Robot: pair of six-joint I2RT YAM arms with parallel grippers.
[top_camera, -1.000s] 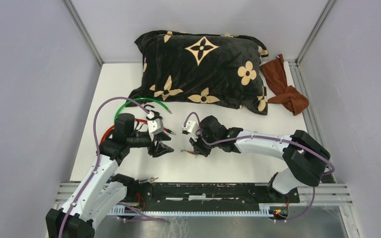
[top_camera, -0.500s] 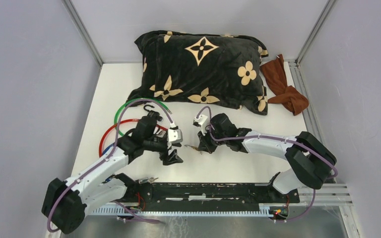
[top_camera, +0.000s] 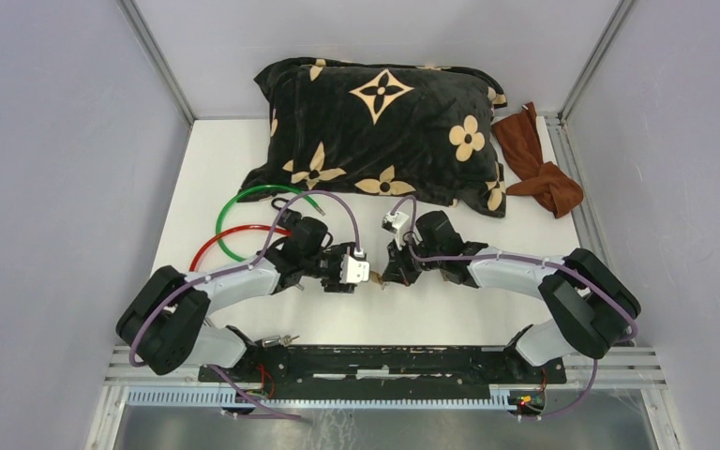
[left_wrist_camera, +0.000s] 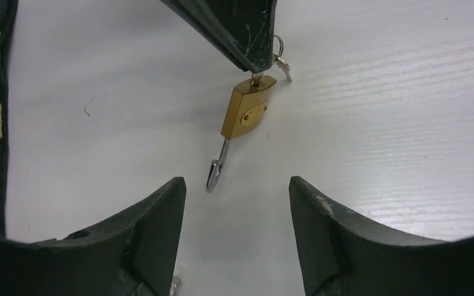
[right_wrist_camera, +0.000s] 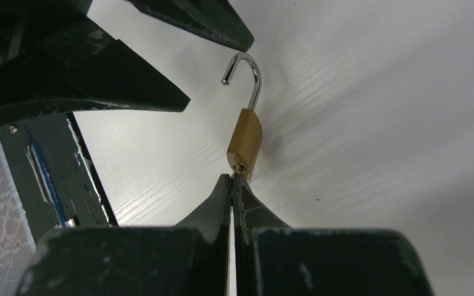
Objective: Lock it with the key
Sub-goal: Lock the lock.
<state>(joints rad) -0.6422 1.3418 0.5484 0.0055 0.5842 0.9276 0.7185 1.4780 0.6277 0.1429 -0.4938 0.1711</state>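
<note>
Pinching the small silver key (left_wrist_camera: pixel 257 77) seated in a brass padlock (right_wrist_camera: pixel 245 143), the right fingers (right_wrist_camera: pixel 219 197) are clamped tight. The left fingers (left_wrist_camera: pixel 160 209) gape wide, empty, facing its open shackle (left_wrist_camera: pixel 217 168).

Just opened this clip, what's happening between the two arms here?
The right gripper is shut on the key, which sits in the bottom of a brass padlock. The padlock's shackle is open, not yet pressed in. The left gripper is open, just short of the shackle end, and touches nothing.
</note>
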